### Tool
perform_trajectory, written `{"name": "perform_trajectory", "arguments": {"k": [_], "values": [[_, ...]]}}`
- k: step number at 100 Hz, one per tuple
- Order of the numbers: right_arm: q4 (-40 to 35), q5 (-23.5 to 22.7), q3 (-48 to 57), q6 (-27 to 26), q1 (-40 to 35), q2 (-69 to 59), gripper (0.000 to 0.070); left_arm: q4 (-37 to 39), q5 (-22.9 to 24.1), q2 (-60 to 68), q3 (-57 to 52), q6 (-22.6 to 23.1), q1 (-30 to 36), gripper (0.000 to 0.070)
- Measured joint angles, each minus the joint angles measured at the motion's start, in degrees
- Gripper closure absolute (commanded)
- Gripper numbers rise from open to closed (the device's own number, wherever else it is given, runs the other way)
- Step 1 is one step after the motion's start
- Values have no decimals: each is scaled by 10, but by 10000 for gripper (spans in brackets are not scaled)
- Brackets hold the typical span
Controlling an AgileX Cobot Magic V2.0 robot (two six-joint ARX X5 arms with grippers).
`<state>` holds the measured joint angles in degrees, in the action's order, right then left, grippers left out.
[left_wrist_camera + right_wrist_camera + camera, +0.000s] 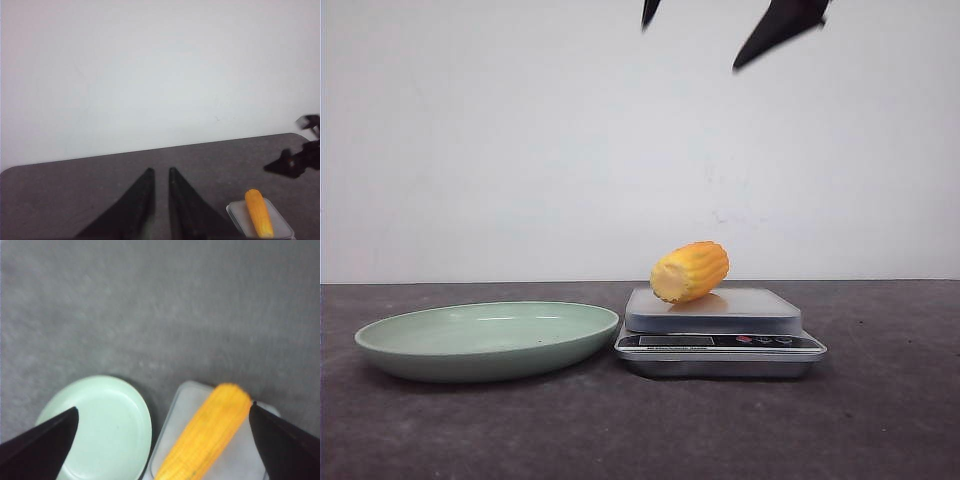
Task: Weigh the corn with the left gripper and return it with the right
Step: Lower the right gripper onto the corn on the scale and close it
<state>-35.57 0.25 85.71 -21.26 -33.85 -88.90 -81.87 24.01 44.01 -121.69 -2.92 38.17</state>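
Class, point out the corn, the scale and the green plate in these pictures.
corn (691, 271), front view, middle of the cob's side.
scale (720, 342), front view, its front display panel.
green plate (480, 362), front view, its near outer wall.

A pale green plate (485, 340) sits on a dark grey worktop (880, 420), just beside a silver scale (720, 340), before a white wall (520, 140).

The right tool (162, 412) hangs high over the dark grey surface (160, 305), its two black fingers (42, 440) spread wide. Between them lies the corn (207, 437), resting on the pale scale platform (172, 427). The green plate (107, 425) sits just beside the scale.
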Motion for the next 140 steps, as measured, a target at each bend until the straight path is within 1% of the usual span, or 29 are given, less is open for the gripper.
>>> {"name": "perform_trajectory", "arguments": {"k": [10,25,29,34,56,82,104,113,118,125,131,140], "values": [[-10,13,0,-17,-1,-19,0,0,0,0,0,0,0,700],[-30,15,0,-37,-1,-36,0,0,-5,0,0,0,0,700],[-41,15,1,-41,0,-42,57,0,-9,0,0,0,0,700],[-52,15,1,-44,0,-51,92,0,-17,0,0,0,0,700],[-70,8,1,-49,0,-90,91,0,-19,0,0,0,0,700],[-75,5,1,-75,1,-127,92,0,-19,0,0,0,0,700],[-75,-29,1,-103,3,-162,93,0,-32,0,0,0,0,700],[-76,-37,1,-110,5,-178,107,0,-32,0,0,0,0,700],[-76,-38,1,-115,5,-183,151,0,-32,0,0,0,0,700],[-77,-37,1,-120,5,-188,249,0,-32,0,0,0,0,700],[-78,-37,1,-122,5,-188,298,0,-32,0,0,0,0,700],[-79,-36,1,-122,5,-188,416,0,-33,0,0,0,0,700]]}}
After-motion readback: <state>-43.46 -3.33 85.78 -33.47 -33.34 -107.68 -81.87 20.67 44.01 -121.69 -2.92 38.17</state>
